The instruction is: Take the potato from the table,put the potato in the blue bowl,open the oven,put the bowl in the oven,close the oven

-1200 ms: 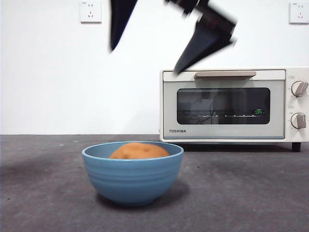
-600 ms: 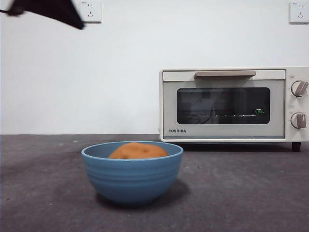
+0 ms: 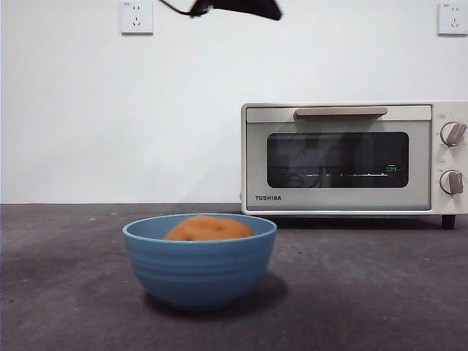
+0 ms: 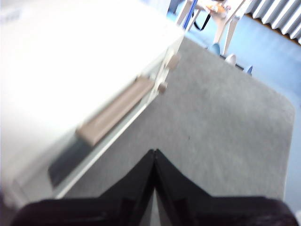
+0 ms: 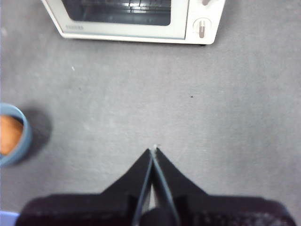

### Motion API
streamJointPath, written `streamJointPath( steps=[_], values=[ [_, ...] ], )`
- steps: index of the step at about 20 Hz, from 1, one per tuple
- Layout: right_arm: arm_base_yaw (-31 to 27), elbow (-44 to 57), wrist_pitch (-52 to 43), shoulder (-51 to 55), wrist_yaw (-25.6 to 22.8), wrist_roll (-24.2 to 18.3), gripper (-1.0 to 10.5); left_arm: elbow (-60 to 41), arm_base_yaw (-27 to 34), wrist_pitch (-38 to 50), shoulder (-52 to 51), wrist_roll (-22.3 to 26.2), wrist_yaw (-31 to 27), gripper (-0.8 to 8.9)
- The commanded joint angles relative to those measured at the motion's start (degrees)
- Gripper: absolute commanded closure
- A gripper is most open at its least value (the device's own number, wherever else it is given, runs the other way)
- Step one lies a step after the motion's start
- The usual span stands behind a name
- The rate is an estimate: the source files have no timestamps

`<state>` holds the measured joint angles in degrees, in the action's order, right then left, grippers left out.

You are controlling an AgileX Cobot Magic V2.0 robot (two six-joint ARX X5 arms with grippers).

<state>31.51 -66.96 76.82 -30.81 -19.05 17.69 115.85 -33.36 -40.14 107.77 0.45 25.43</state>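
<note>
The potato point(image 3: 210, 228) lies inside the blue bowl point(image 3: 199, 267), which stands on the table point(image 3: 380, 292) in front of and to the left of the oven point(image 3: 351, 157). The oven's door is closed, with its tan handle point(image 3: 341, 112) at the top. My left gripper point(image 4: 154, 151) is shut and empty, high above the oven's handle point(image 4: 115, 117) in a blurred view. Over bare table my right gripper point(image 5: 153, 149) is also shut and empty, with the bowl point(image 5: 23, 141) and the potato point(image 5: 8, 134) off to its side. A black arm tip point(image 3: 238, 7) shows at the front view's top edge.
Two knobs point(image 3: 453, 134) sit on the oven's right side. A white wall with sockets point(image 3: 137, 17) stands behind. In the left wrist view, chairs point(image 4: 221, 19) and a blue floor lie beyond the table's edge.
The big black jaws that hung open over the bowl and oven have risen out of the front view. Only a dark tip remains, swung from top left to top centre. Bowl and potato stay put.
</note>
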Motion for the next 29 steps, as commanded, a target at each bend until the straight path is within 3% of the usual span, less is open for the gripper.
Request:
streamJointPath(
  steps=[1, 6, 8, 13, 17, 29],
  values=[
    [-0.02, 1.46, -0.09, 2.38, 0.24, 3.61, 9.5, 5.38, -1.18, 1.68, 5.29, 1.55, -0.13, 8.19],
    [0.0, 7.96, -0.48, 6.36, 5.18, 6.71, 9.5, 7.69, -3.06, 10.45, 12.11, 3.45, -0.46, 8.19],
    [-0.02, 12.15, -2.45, 6.71, 7.13, 6.8, 9.5, 7.72, -3.8, 11.78, 13.88, 6.56, -3.08, 8.19],
    [0.0, 22.95, -14.05, 6.71, 15.85, 8.41, 9.5, 7.69, -5.55, 14.32, 15.85, 12.11, -12.41, 8.19],
    [0.0, 26.47, -23.91, 6.71, 21.94, 8.9, 9.5, 7.69, -5.53, 14.84, 17.99, 12.83, -13.07, 8.19],
    [0.0, 26.51, -23.8, 6.71, 22.75, 8.07, 9.5, 7.69, -3.63, 14.27, 21.42, 12.37, -13.92, 8.19]
  ],
)
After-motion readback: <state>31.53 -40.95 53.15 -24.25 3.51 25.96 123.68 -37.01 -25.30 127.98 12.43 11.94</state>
